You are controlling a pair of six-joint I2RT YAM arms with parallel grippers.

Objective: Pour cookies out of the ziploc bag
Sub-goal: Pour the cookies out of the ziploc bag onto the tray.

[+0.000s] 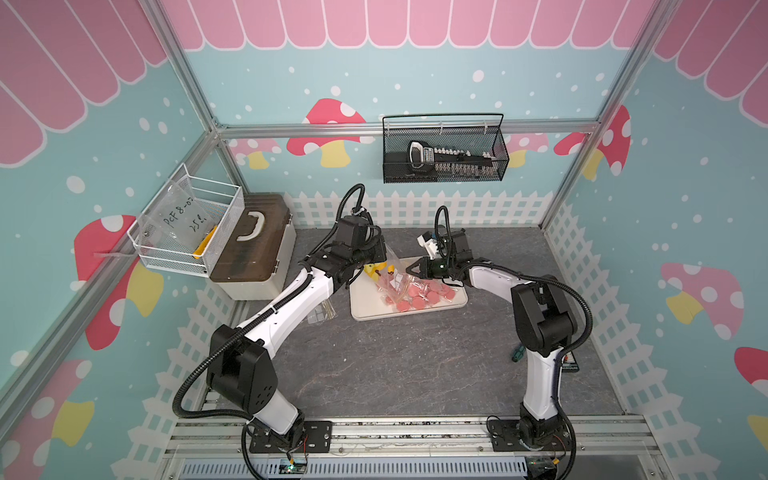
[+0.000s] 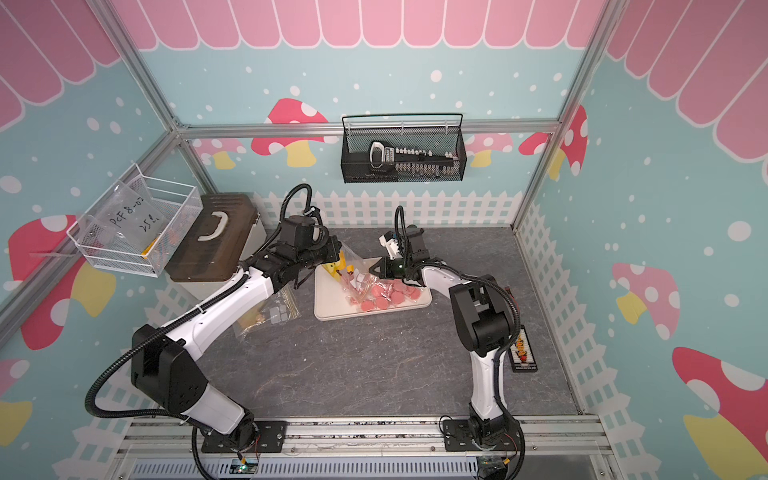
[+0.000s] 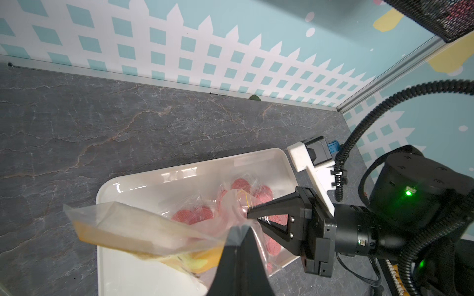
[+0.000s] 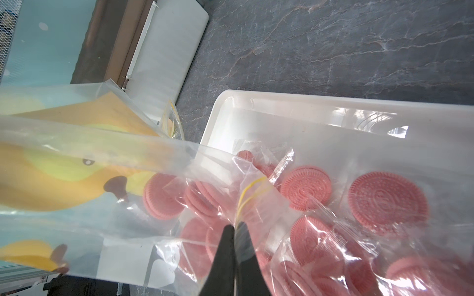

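Left of the white tray (image 1: 365, 309) in a top view, your left hand (image 1: 378, 266) was pressed together on the duck-printed end of the ziploc bag (image 1: 390, 270), which hung tilted over the tray's left part. At the middle, most cookies (image 1: 419, 293) lay heaped on the tray, so the pour looked largely done. Whether any sat inside the film I couldn't tell. Further right, your right hand (image 1: 410, 268) pinched the bag's clear edge. Shaking out stragglers and clearing the bag away probably remained.
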